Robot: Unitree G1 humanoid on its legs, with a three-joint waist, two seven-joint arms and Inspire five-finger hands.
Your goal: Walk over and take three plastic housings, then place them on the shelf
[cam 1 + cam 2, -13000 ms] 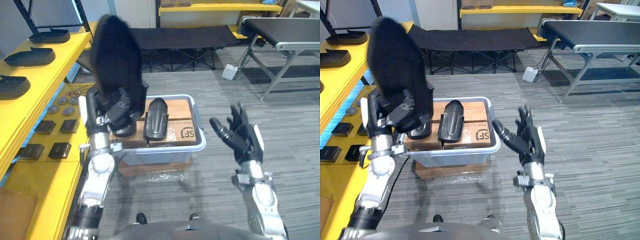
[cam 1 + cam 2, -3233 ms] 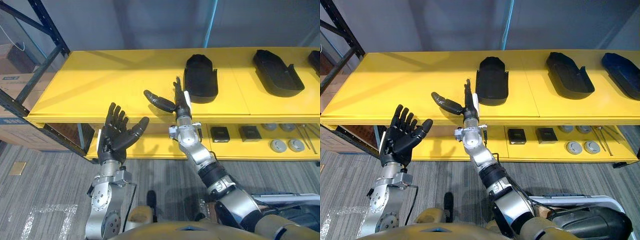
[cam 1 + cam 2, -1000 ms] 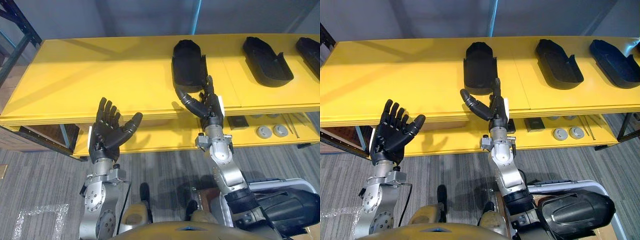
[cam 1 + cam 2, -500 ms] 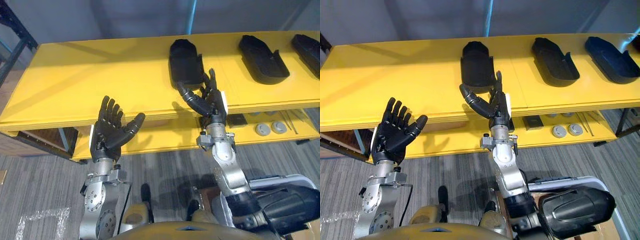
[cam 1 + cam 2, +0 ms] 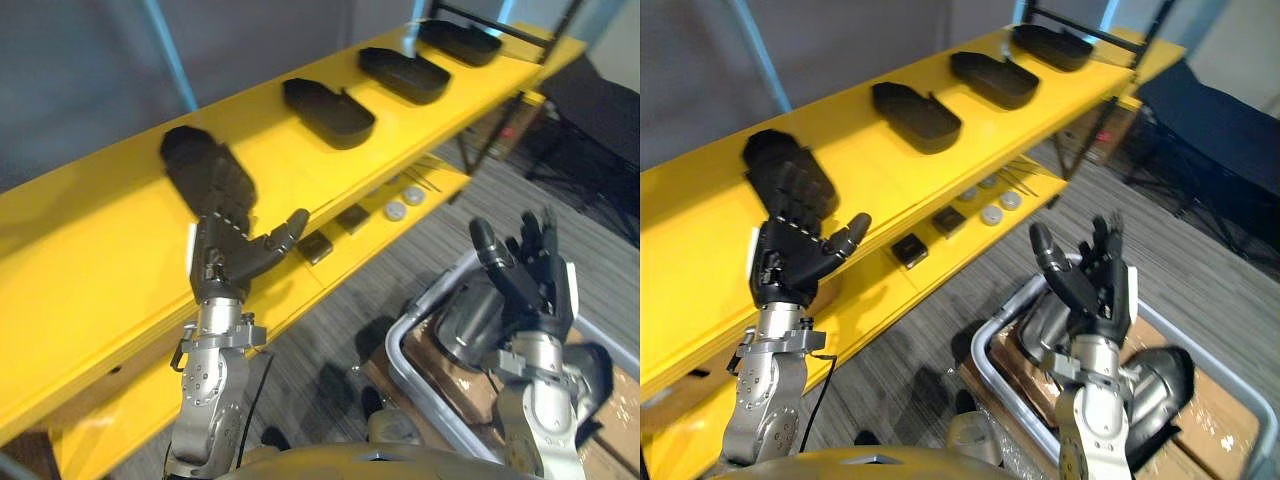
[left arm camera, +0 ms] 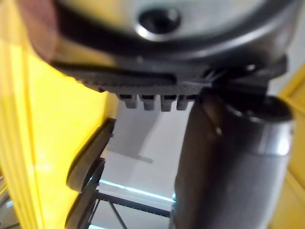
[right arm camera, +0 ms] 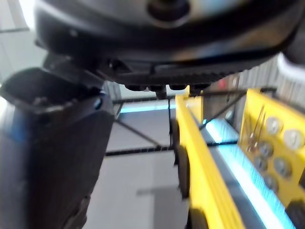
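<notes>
Left eye view, looking down: a long yellow shelf [image 5: 90, 290] runs diagonally away past the left hand [image 5: 232, 255]. The whole picture has swung since half a second ago, when the shelf lay square ahead, so the robot has turned; the objects have not moved. A grey bin [image 5: 400, 360] lined with cardboard [image 5: 1220, 400] now sits under the right hand [image 5: 535, 290], which a moment ago was raised at the shelf edge beside the nearest housing [image 5: 205, 170]. That housing lies just beyond the left hand, untouched. A second housing [image 5: 328, 110], a third housing [image 5: 405, 73] and a fourth housing [image 5: 460, 40] follow in a row, well apart from both hands. At least one spare housing [image 5: 1162, 382] lies in the bin, beside the right hand. Both hands are released, fingers straight and spread, grasping nothing. Small grey discs [image 5: 395, 211] and black blocks [image 5: 314, 245] lie on the lower board, between the hands. A placement looks finished, and the robot appears to be returning to the bin, perhaps for another housing.
</notes>
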